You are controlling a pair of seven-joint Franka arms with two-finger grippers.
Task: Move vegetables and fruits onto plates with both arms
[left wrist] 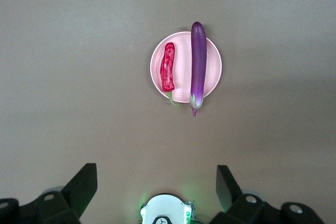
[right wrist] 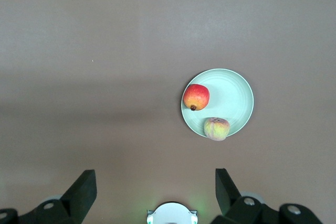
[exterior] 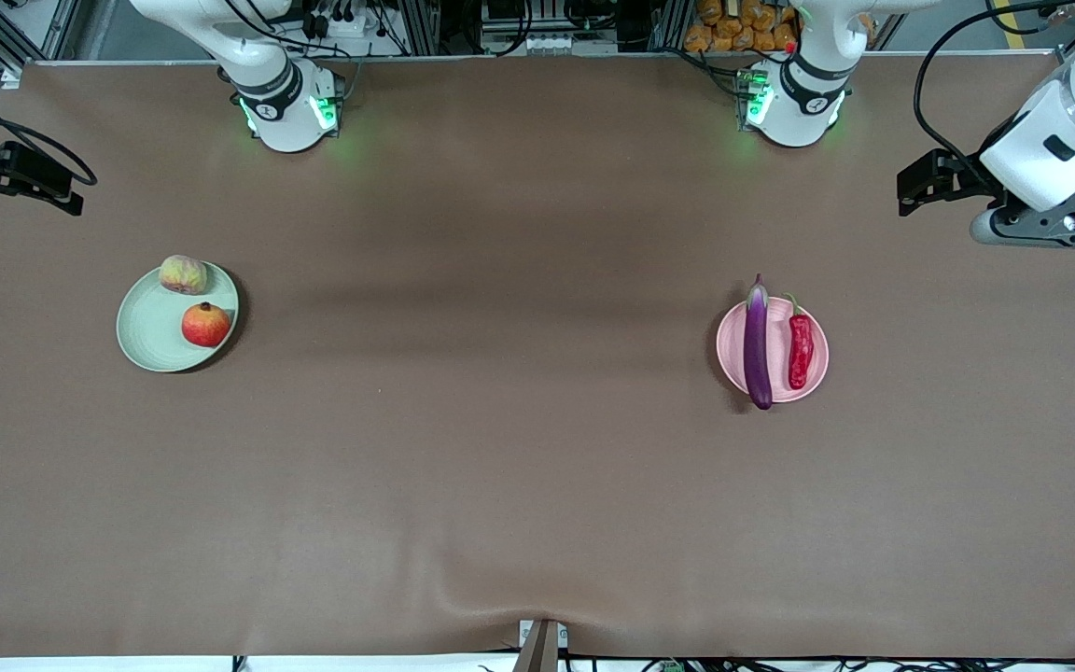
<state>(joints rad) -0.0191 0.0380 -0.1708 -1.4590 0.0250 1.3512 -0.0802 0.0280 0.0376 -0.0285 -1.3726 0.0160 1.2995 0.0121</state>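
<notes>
The purple eggplant [exterior: 758,343] and the red chili pepper [exterior: 800,347] lie side by side on the pink plate [exterior: 778,322]; the eggplant's ends overhang the rim. The pomegranate-like fruit [exterior: 206,325] and the pinkish-tan fruit [exterior: 183,274] sit on the mint green plate [exterior: 150,331]. My left gripper [left wrist: 156,171] is open and empty, high above the table, looking down on the pink plate [left wrist: 182,72], the eggplant [left wrist: 198,61] and the chili [left wrist: 168,66]. My right gripper [right wrist: 155,174] is open and empty, high above the mint plate [right wrist: 231,98], the pomegranate [right wrist: 196,96] and the tan fruit [right wrist: 216,128].
The brown table cover [exterior: 500,420] spans the view. The right arm's base [exterior: 290,107] and the left arm's base [exterior: 794,103] stand along the table's edge. The left arm's hand [exterior: 1041,159] hangs at the left arm's end; black gear [exterior: 10,177] shows at the right arm's end.
</notes>
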